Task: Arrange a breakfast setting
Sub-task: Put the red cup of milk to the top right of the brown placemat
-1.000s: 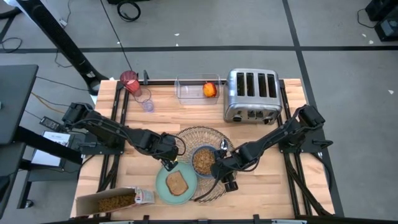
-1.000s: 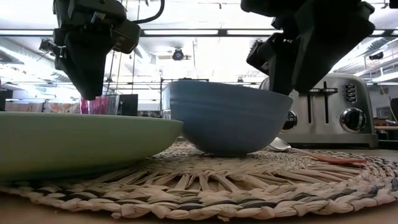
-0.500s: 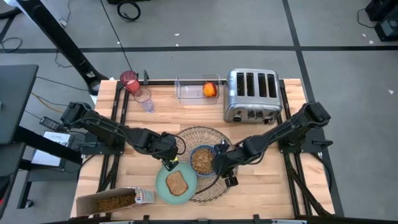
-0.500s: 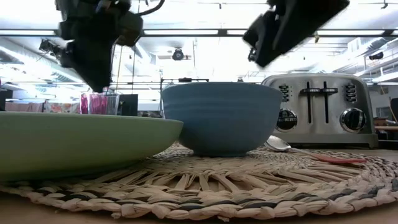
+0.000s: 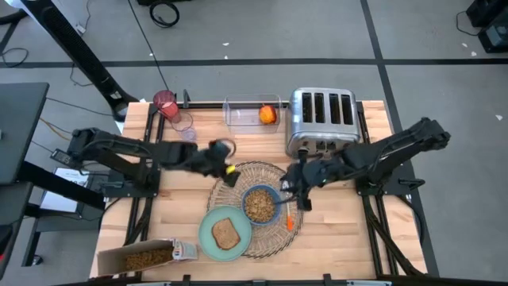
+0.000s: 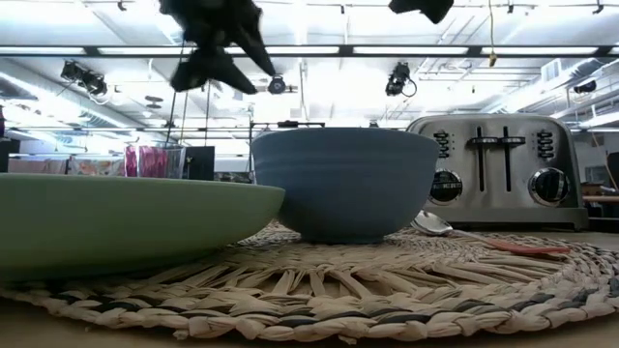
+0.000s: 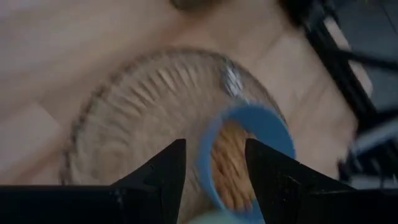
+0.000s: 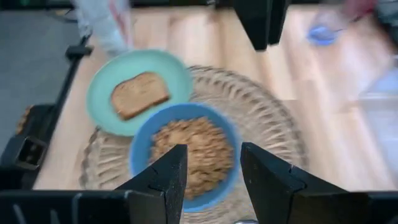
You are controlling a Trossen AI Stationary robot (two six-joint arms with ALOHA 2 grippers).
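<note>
Both claws empty, part open: left gripper (image 5: 225, 164) above mat (image 5: 242, 175), right gripper (image 5: 295, 184) beside bowl (image 5: 259, 205). Next, probably fetch cup (image 5: 164, 101), gripping gently, upright.

Grey floor (image 5: 262, 32) fills the upper part of the high view, crossed by dark tape lines; a black cable coil (image 5: 165, 12) lies at its top edge, left of centre; a dark desk surface (image 5: 17, 127) shows at the far left; in the low view, long ceiling light strips (image 6: 406, 50) run across the top, above pale beams and hanging black fixtures (image 6: 398, 79).
</note>
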